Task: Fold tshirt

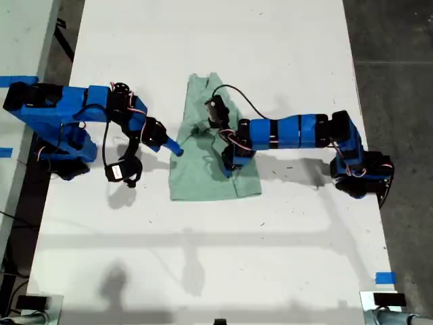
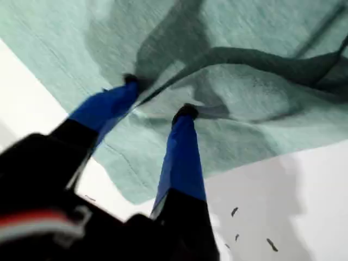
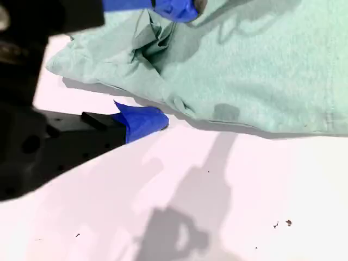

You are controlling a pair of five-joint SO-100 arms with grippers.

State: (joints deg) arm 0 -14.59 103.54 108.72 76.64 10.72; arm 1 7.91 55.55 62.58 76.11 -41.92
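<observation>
Overall, in the exterior view the tshirt point(image 1: 213, 162) lies partly folded into a narrow upright strip at the middle of the white table point(image 1: 223, 47), between the two blue arms. The arm entering from the exterior view's right reaches over the cloth, and my first gripper point(image 1: 226, 168) is down on the strip's lower half. The arm from the exterior view's left ends with my second gripper point(image 1: 177, 149) at the cloth's edge on that side. In the first wrist view, my first gripper point(image 2: 157, 98) shows both blue fingers spread moderately apart, their dark tips pressed into the tshirt point(image 2: 255, 81), with a raised fold of fabric running between them; the jaws are not closed on it. In the second wrist view, my second gripper point(image 3: 168, 65) is spread wide: one finger point(image 3: 144, 120) hangs above the table just beside the cloth's edge, the other sits above the bunched tshirt point(image 3: 261, 65), with the edge between the two and nothing clamped.
</observation>
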